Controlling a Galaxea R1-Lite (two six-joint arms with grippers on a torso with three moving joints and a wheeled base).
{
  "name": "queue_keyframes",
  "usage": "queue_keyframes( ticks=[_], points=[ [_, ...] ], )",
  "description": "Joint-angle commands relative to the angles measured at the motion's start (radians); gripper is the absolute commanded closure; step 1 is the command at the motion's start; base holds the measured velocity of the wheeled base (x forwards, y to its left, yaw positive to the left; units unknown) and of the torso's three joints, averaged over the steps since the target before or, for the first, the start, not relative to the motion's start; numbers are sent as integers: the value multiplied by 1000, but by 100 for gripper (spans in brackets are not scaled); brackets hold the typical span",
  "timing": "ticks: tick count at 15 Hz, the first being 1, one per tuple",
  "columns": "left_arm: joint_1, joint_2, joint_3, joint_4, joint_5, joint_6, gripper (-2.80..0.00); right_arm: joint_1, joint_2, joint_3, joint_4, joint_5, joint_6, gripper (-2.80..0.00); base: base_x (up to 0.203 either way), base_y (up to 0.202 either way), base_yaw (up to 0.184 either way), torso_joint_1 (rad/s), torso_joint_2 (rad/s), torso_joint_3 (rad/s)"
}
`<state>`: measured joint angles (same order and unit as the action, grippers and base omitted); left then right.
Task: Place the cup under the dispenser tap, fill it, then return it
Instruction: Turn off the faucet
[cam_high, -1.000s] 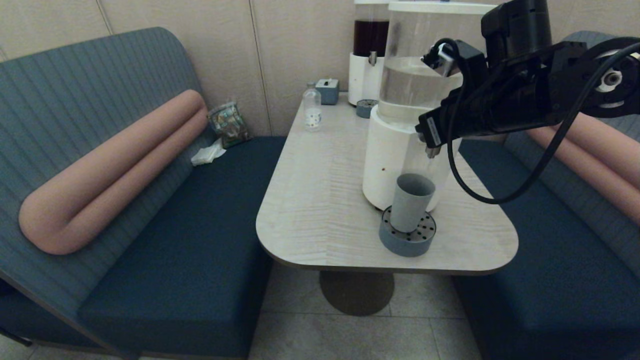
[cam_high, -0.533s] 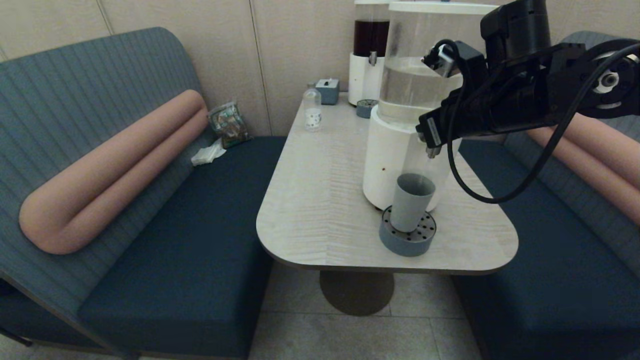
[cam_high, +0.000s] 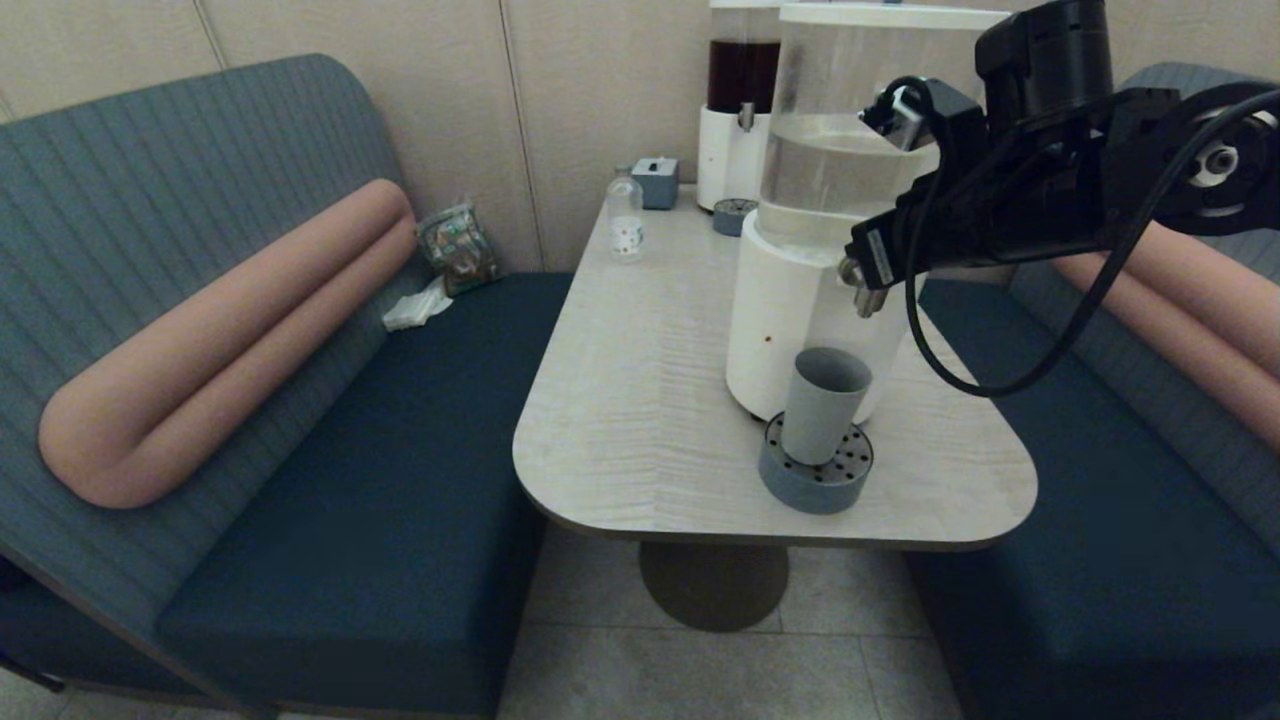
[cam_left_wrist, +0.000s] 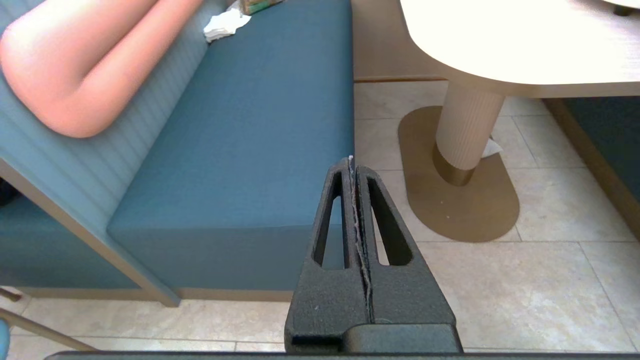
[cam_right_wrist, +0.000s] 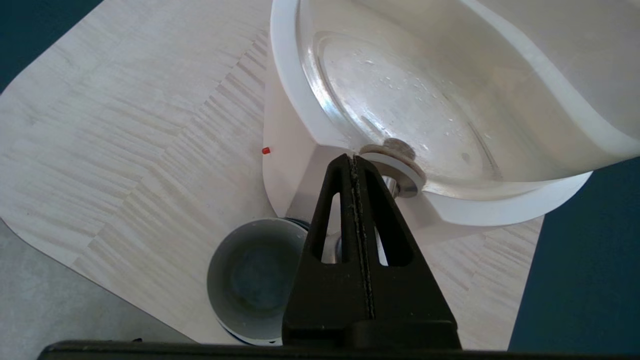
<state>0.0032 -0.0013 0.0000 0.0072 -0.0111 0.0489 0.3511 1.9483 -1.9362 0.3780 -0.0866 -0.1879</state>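
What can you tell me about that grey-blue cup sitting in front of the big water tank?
The cup is a plain matte grey-blue tumbler, tapered and without a handle. It stands upright on the perforated top of a round grey-blue drip tray, close against the dispenser's white base, below the silver dispenser tap. Its mouth is open; the right wrist view shows its pale inner wall and darker bottom, though whether water is in it cannot be told. Nothing grips it: the right gripper is shut above it, by the tap.

Grey-blue cup (cam_high: 822, 404) on a matching drip tray (cam_high: 815, 478) (dark holes dot its top); pale wood-grain table (cam_high: 650, 400), teal ribbed bench (cam_high: 150, 200), salmon-pink bolster (cam_high: 230, 335).
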Motion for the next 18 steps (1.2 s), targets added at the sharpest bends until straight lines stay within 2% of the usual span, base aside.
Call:
queue_keyframes(
  ticks=[1, 6, 11, 14, 18],
  points=[
    [1, 0, 0, 0, 0, 0, 0, -1, -8, 0, 4, 1, -1, 0, 0, 0, 0, 0, 0, 0],
    [1, 0, 0, 0, 0, 0, 0, -3, -14, 5, 9, 4, 2, 0, 0, 0, 0, 0, 0, 0],
    [0, 0, 0, 0, 0, 0, 0, 9, -132, 29, 8, 33, 11, 0, 0, 0, 0, 0, 0, 0],
    [1, 0, 0, 0, 0, 0, 0, 12, -280, 80, 11, 50, 16, 0, 0, 0, 0, 0, 0, 0],
    [0, 1, 0, 0, 0, 0, 0, -6, -572, 256, 9, 49, 17, 0, 0, 0, 0, 0, 0, 0]
  ],
)
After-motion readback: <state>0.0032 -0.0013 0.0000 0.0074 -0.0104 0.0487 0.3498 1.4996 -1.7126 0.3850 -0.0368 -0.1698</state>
